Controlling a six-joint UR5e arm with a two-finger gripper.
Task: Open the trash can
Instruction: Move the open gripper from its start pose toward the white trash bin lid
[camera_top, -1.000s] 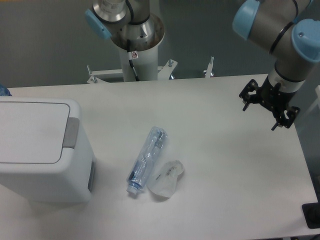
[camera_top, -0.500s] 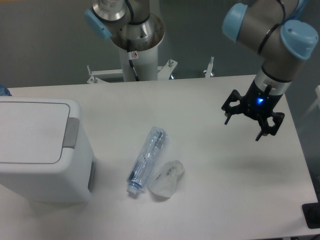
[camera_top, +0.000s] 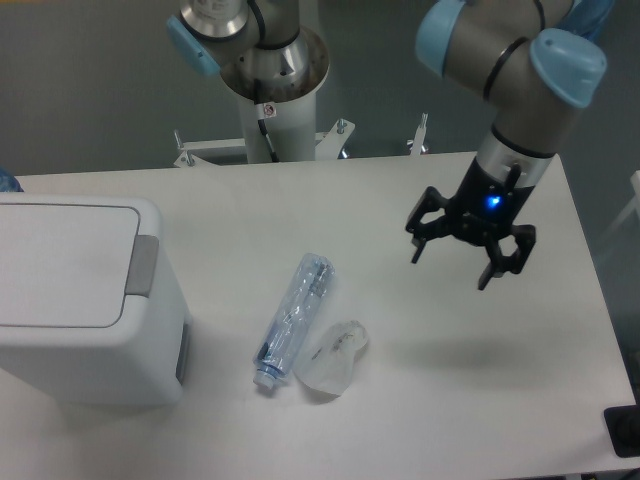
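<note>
Trash can (camera_top: 75, 300) cut off at left (lid down), gripper (camera_top: 451, 270) spread, empty

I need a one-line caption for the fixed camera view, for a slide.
Open claw above the table, far from the closed trash can; plastic bottle lies between.

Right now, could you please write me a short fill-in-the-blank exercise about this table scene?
1. The lid of the trash can is ____.
2. The gripper hangs above the table with its fingers ____.
3. The clear plastic bottle is ____ on its side, between the trash can and the gripper.
4. The crumpled clear plastic cup lies right beside the ____.

Missing words: closed; open; lying; bottle
</note>
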